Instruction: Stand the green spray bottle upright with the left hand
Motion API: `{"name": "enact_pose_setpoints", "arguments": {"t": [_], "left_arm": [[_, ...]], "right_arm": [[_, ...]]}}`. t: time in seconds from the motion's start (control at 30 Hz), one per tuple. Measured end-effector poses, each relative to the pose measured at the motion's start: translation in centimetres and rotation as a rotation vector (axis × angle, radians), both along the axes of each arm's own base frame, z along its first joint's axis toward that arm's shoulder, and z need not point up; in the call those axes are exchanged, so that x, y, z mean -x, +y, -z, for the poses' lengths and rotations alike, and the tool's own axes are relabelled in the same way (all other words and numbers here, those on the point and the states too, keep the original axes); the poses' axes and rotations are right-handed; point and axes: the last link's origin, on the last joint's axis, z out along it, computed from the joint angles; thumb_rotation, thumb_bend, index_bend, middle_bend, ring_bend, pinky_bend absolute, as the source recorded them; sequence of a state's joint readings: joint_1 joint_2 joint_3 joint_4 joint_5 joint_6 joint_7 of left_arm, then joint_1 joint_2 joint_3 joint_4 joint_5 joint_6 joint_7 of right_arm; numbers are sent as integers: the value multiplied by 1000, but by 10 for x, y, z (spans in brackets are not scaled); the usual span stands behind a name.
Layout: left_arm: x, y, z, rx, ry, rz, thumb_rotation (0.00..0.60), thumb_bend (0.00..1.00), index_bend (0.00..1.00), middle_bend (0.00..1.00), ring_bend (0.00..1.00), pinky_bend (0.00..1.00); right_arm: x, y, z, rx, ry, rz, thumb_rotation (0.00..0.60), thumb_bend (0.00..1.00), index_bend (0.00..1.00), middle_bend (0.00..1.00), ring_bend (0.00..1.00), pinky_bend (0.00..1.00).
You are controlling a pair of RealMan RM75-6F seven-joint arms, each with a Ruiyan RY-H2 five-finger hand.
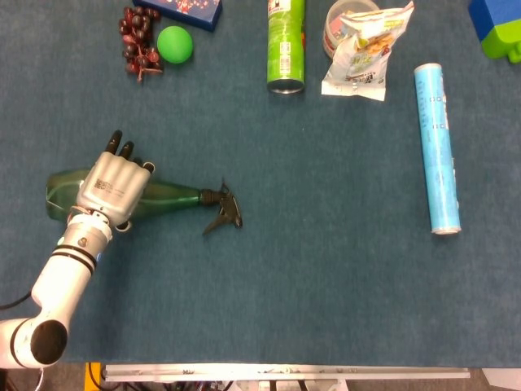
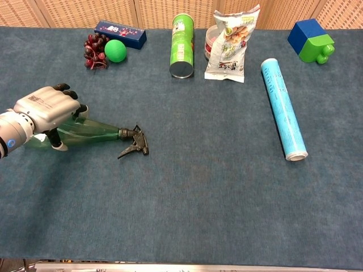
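The green spray bottle lies on its side on the blue table cloth at the left, its black trigger head pointing right. My left hand lies over the bottle's wide body, with fingers curled over the far side and the thumb on the near side, gripping it. The chest view shows the same grip: the left hand wraps the spray bottle, whose base end shows behind the wrist. The right hand does not show in either view.
At the back stand dark grapes, a green ball, a blue box, a lying green can and a snack bag. A light blue tube lies at the right, a blue and green block behind it.
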State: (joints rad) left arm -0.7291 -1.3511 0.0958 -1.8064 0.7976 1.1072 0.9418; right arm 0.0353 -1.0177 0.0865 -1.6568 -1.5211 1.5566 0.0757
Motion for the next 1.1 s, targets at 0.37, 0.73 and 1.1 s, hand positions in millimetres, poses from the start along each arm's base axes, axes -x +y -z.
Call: {"name": "enact_pose_setpoints", "arguments": {"t": [0.37, 0.73, 1.1], "left_arm": [[-13, -5, -14, -23, -190, -38, 600, 0, 500, 452, 135, 0], [-24, -3, -29, -43, -711, -204, 600, 0, 491, 449, 133, 0], [-6, 5, -33, -78, -1243, -283, 600, 0, 485, 447, 121, 0]], "right_arm": [[0, 0, 0, 0, -1, -1, 600, 247, 499, 441, 409, 470], [0, -1, 1, -3, 2, 2, 600, 247, 499, 441, 409, 469], [0, -1, 1, -1, 2, 3, 600, 247, 499, 441, 409, 469]]}}
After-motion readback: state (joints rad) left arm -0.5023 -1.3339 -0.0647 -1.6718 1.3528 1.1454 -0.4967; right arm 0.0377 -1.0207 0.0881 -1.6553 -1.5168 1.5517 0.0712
